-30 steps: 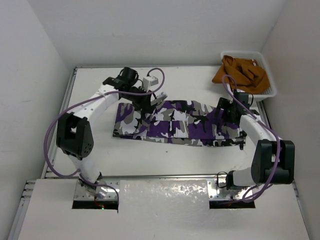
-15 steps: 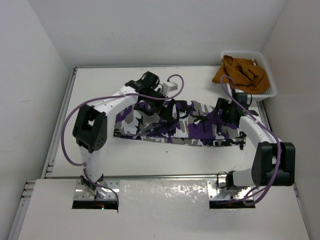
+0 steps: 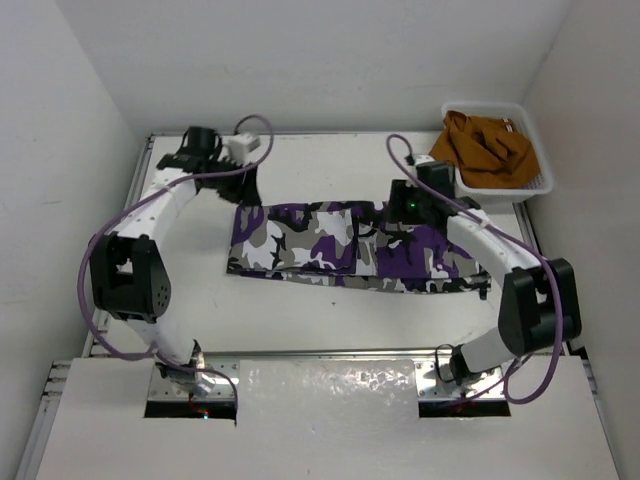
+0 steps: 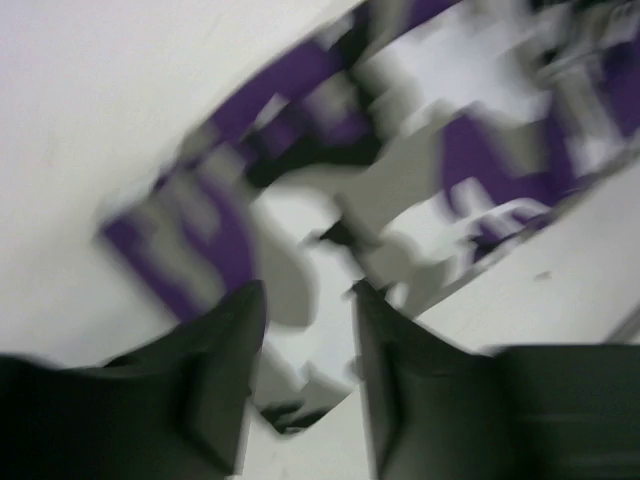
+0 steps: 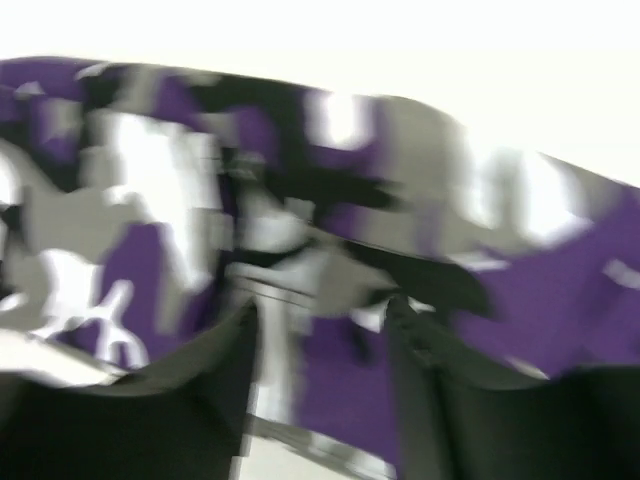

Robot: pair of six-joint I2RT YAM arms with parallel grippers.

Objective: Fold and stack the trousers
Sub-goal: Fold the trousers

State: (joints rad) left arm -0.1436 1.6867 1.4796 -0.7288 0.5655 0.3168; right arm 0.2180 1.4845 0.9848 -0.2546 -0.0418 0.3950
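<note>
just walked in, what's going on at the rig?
Two arms are working on the camouflage trousers, which lie as a long flat strip across the table. The left gripper is open near their far-left corner. The right gripper is open over their far edge. Neither holds cloth, and both wrist views are blurred. An orange-brown garment sits in the white basket at far right.

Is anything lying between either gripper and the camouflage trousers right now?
Nothing visible does. Each wrist view shows the trousers directly beyond the open left gripper and right gripper. The orange garment lies in its basket at the far right, apart from them.
</note>
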